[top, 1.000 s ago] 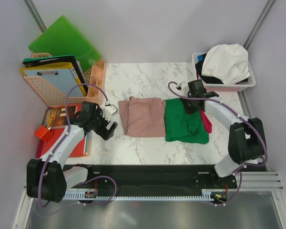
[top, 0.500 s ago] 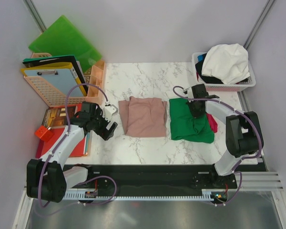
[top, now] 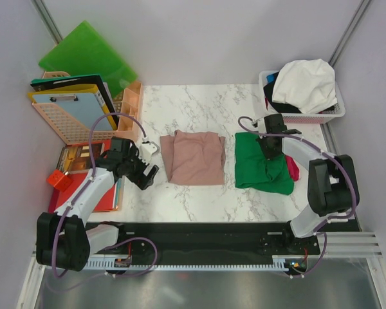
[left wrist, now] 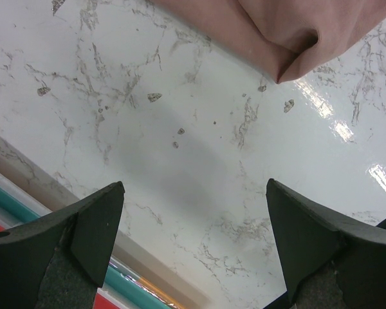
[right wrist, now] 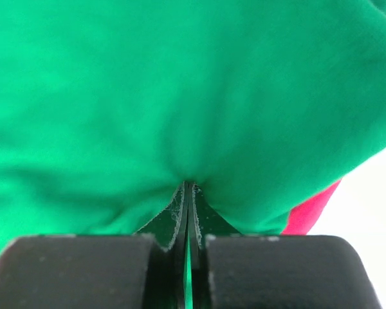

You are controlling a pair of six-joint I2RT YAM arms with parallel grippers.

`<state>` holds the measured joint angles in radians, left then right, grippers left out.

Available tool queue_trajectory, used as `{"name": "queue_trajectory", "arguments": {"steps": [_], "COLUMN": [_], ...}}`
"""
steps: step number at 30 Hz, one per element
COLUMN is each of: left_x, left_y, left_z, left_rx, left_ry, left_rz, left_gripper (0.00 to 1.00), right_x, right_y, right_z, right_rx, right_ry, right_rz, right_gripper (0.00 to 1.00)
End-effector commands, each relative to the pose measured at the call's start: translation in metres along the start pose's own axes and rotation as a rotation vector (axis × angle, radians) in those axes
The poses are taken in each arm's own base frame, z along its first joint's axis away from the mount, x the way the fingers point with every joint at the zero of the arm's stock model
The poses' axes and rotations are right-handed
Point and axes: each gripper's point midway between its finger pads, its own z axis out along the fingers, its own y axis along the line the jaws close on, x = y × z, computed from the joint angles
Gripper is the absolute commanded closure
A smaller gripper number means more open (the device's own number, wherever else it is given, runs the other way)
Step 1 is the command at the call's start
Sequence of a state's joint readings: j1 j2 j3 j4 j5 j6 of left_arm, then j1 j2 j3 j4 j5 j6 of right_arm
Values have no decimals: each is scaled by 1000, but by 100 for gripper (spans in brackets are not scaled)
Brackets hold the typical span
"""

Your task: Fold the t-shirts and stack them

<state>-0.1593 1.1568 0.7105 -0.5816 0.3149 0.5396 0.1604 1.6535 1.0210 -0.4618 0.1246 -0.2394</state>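
Right, the action sits on the right-hand side of the table (top: 199,103). The right gripper (top: 271,147) is down on the green t-shirt (top: 257,170), its jaws squeezed fully together. From the wrist camera the cloth bunches up right at the fingertips, with a thin sliver of green showing between them, so it looks like a pinch of fabric is caught there. This green t-shirt lies folded at 3 o'clock of the table's middle, and a bit of red cloth (top: 292,168) peeks out from under its 3 o'clock edge.

Dead centre lies the pink t-shirt (top: 194,158), folded into a neat rectangle, just apart from the green one.

Over at 9 o'clock of the pink t-shirt, the left gripper (top: 143,175) hangs above bare marble with its jaws spread wide and nothing between them. One pink corner shows at the top of its wrist view.

Up at 1 o'clock, a basket (top: 338,112) holds a crumpled white t-shirt (top: 307,82) on top of darker cloth. A green folder (top: 87,55) leans in the 11 o'clock corner.
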Motion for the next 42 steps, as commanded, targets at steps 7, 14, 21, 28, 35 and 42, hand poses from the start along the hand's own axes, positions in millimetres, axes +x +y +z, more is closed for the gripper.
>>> {"name": "queue_trajectory", "arguments": {"steps": [7,14,21,28,35,42], "left_x": [-18,-52,-73,-79,-75,-83], "left_y": [-4,-60,-62,-4,-3,6], "left_z": [-7,-18,1,13,25,42], "left_rx": [28,490,768,767,879,951], "left_ry": [-45,-23,-41,-154,-165,-191], "left_rz": [-8,-113,-283,-438,-534,-607], "left_gripper": [0,0,0,0,0,0], "right_x": [-80,-27,-19,-36,-38,-45], "right_y": [56,122,150,164,177,183], "right_z": [-155,-152,-128,-111,-82,-45], "right_rx": [-420,-847,-1065,-1192,-1253,-1260], "right_ry": [-430,-209,-126,-108,-56,-28], "right_rz": [-94,-235,-208,-172,-171,-129], "right_gripper": [2,2,2,2,2,2]}}
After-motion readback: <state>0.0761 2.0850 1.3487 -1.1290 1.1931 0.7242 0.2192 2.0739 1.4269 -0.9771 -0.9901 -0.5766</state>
